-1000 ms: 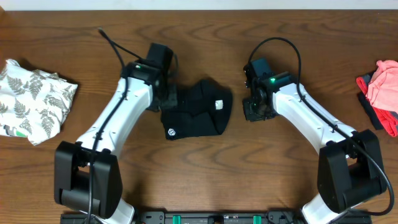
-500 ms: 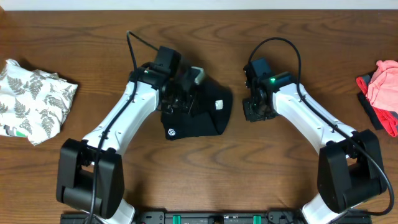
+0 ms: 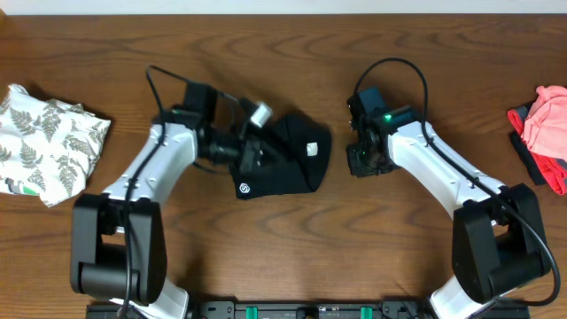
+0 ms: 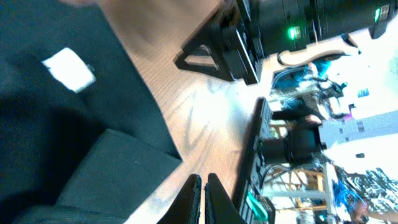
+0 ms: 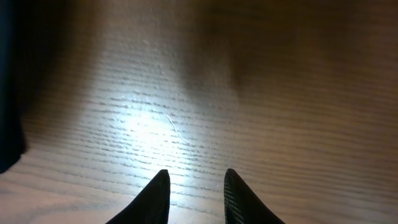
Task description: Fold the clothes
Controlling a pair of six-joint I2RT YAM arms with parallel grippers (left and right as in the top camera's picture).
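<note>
The left arm has swung since a second ago. Its elbow has moved out toward 9 o'clock and its wrist has rolled over sideways. The left gripper point(image 3: 254, 152) now lies across the 9 o'clock side of the limp black fabric garment with small white printed logos point(image 3: 288, 168), where earlier it sat at the garment's 10 o'clock edge. Its fingers have also gone from slightly apart to pressed together. The garment's outline is almost unchanged, a compact folded wedge at the middle of the brown wooden table point(image 3: 283, 53), so this pass seems to have flattened or adjusted the fold rather than added a new one. The fold looks mostly done but is still uneven.

In the left wrist view the left gripper point(image 4: 203, 186) shows two fingers point(image 4: 194, 196) squeezed flat against each other with no cloth visible between them. The black garment point(image 4: 62, 137) fills the 9 o'clock half of that view.

The right gripper point(image 3: 361, 161) hovers just off the garment's 3 o'clock edge without touching it. In its own view the right gripper point(image 5: 194, 193) has a moderate gap between its fingers, with only bare wood under it and nothing held.

The crumpled white fern-print cloth point(image 3: 49, 146) lies at the table's far 9 o'clock. The pink and black-with-red-trim pile point(image 3: 542, 133) lies at far 3 o'clock. Both look unfolded.
</note>
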